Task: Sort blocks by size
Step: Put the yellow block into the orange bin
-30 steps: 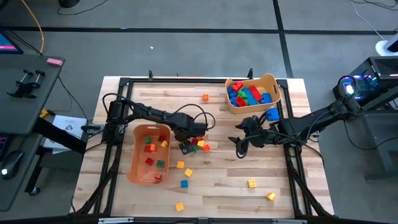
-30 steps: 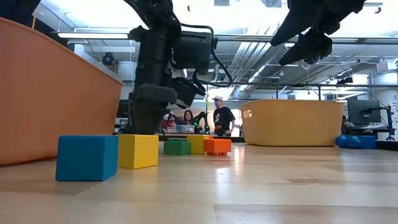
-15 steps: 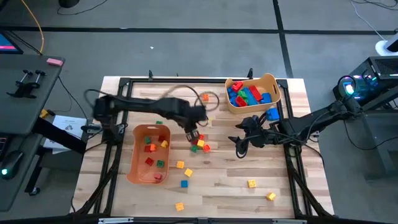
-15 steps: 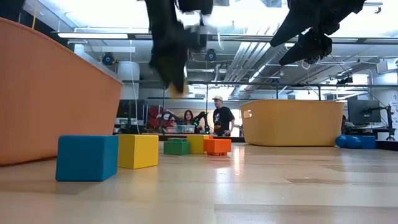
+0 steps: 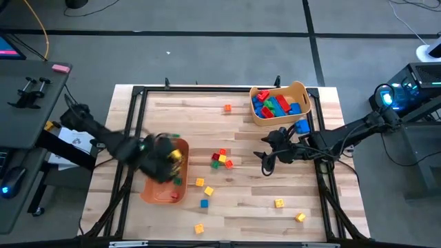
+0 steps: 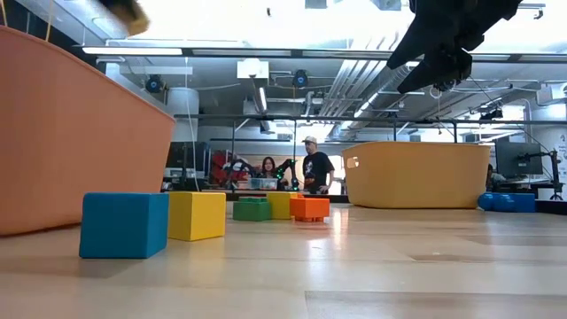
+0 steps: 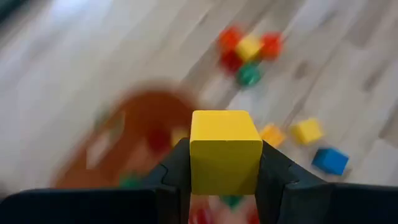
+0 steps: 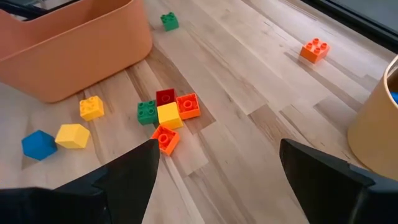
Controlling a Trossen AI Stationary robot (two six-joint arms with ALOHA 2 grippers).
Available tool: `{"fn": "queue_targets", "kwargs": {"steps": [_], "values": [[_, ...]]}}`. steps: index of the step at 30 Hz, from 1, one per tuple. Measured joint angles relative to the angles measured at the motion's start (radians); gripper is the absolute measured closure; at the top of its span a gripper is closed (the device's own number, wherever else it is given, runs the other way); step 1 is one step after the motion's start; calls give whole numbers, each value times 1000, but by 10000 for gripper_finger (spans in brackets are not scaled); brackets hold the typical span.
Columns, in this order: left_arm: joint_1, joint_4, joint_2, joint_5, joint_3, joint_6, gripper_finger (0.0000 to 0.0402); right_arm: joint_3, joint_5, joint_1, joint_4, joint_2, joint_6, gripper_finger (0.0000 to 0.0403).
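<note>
Left end effector (image 7: 225,180) clenched on a yellow block (image 7: 225,149), over the orange bin (image 5: 153,189) on the desk (image 5: 241,207); heavy blur in the high view, bin contents smeared in the left wrist view. Right end effector (image 5: 265,162) released, jaws wide, waiting between that bin and the tan bin (image 5: 298,88). Loose block cluster (image 8: 166,115) just beside the orange bin. In the low view the left end effector is cut off at the frame edge.
</note>
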Motion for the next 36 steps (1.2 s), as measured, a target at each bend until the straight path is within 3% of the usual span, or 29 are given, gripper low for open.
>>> {"fn": "queue_targets", "kwargs": {"steps": [2,4,11,15,21,24,29,32,36], "values": [[-64,-34,-17,31,-54,-197,312,0,0,0,-1,0,0,73],[-93,-38,-24,103,-95,-298,289,0,-2,0,-1,0,0,73],[-37,-8,-22,324,-134,-307,121,0,-29,0,-1,0,-26,73],[38,160,-25,427,-134,-119,75,0,-29,0,0,0,-26,73],[142,559,40,428,-120,259,82,0,-44,0,2,0,-26,73],[159,539,158,420,-29,568,95,0,-45,0,3,0,-26,73],[156,468,393,307,125,1065,111,0,-44,0,3,0,-22,73],[154,471,501,322,170,1157,113,0,-44,0,3,0,-21,73],[154,472,591,459,171,1151,113,0,-44,0,2,0,-19,73]]}}
